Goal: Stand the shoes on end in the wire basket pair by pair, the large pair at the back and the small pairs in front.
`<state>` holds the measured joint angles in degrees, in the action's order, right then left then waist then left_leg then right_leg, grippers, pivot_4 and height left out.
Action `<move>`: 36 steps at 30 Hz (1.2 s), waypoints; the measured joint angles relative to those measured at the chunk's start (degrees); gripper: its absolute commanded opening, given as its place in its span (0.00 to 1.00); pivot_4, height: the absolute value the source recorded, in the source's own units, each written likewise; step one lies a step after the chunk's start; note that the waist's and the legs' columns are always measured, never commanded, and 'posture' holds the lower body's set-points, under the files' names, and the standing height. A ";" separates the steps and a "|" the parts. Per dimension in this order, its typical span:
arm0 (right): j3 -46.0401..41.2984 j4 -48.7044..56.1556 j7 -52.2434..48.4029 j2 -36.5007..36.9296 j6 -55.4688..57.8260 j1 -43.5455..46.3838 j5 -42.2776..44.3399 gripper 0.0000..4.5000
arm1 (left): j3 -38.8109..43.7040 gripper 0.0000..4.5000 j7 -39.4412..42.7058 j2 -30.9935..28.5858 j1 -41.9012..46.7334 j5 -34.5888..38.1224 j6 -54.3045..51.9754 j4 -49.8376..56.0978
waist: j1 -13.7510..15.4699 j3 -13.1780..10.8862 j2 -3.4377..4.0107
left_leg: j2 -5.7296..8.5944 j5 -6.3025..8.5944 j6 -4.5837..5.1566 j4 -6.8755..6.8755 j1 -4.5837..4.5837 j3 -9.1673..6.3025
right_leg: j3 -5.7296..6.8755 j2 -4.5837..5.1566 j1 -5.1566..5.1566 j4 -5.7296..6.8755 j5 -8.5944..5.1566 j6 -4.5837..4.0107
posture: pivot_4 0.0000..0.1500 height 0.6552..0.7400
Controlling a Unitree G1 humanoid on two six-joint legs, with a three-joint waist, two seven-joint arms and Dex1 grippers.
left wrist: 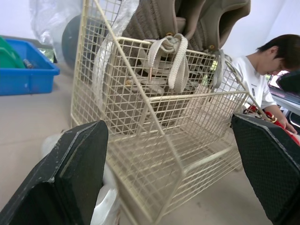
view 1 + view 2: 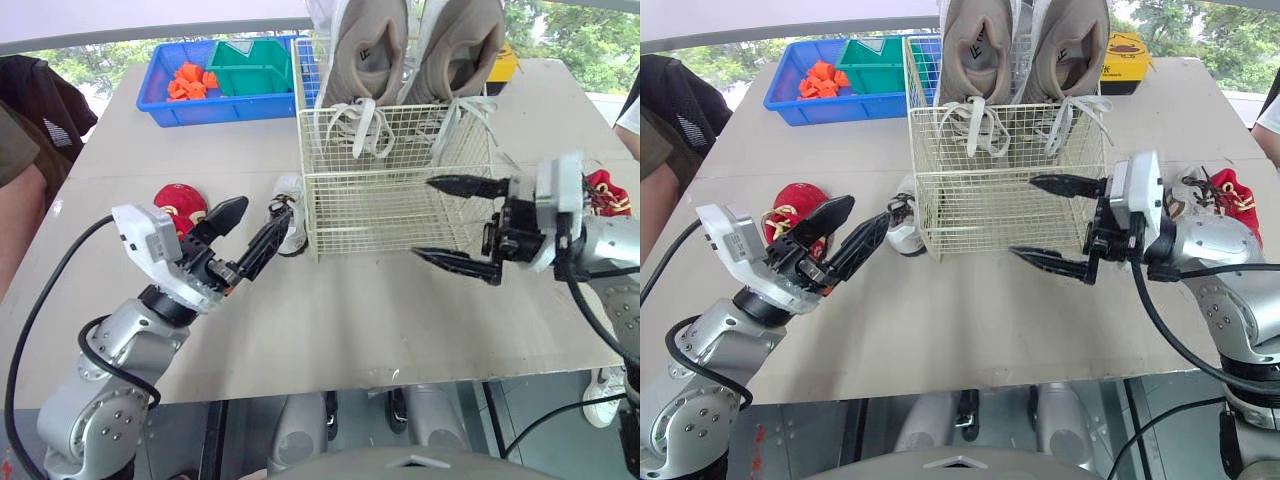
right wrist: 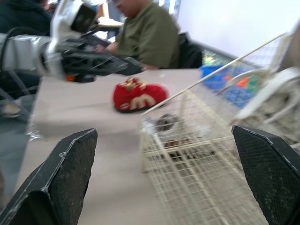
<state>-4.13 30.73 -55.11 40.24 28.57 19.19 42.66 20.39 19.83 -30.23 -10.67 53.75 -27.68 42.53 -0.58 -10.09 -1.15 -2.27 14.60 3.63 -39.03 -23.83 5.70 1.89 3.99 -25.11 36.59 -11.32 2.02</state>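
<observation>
Left gripper (image 2: 266, 208), fingers spread, aimed at small white shoe (image 2: 295, 235) lying at nine o'clock of wire basket (image 2: 400, 200), likely the next pick. Right gripper (image 2: 423, 218) spread too, at four o'clock. Large pair (image 2: 365, 50) stands on end at twelve, leaving front free for small pairs.

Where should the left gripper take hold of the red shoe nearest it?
Probably across its narrow width near the middle, coming from above: the red shoe lies flat on the table, left of the basket.
</observation>
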 measured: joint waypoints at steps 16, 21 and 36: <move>5.25 1.91 -2.61 -2.53 -0.41 -2.00 0.24 0.99 | 8.02 1.00 -14.49 8.89 -10.87 -14.74 1.14 -2.47 | 0.08 0.03 -0.10 | -0.03 0.18 -0.18 0.01 -0.06 -0.06 | 0.14 0.22 0.00 -0.15 0.00 -0.01 | 1.00 1.00; 6.33 1.09 -3.20 -3.26 -0.54 -0.47 -0.07 0.99 | 5.15 1.00 -14.87 10.00 -9.03 -17.03 1.12 -2.40 | 0.68 0.04 -0.13 | -0.01 0.20 -0.21 0.01 -0.09 -0.13 | 0.27 0.22 -0.02 -0.19 0.01 -0.02 | 1.00 1.00; 1.44 9.74 3.09 0.04 0.23 -10.95 0.34 0.99 | -11.93 1.00 -3.09 4.45 11.34 -19.71 -4.55 -17.07 | 1.34 0.05 -0.13 | 0.01 0.06 0.08 0.05 -0.17 -0.19 | 0.36 0.10 0.05 -0.30 0.02 -0.02 | 1.00 1.00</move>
<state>-2.69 40.48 -52.01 40.29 28.80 8.24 43.00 8.45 16.74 -25.77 0.67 34.04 -32.24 25.46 0.77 -10.03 -1.28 -2.26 14.66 3.70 -38.98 -24.00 5.51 2.25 4.09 -25.06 36.29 -11.29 2.01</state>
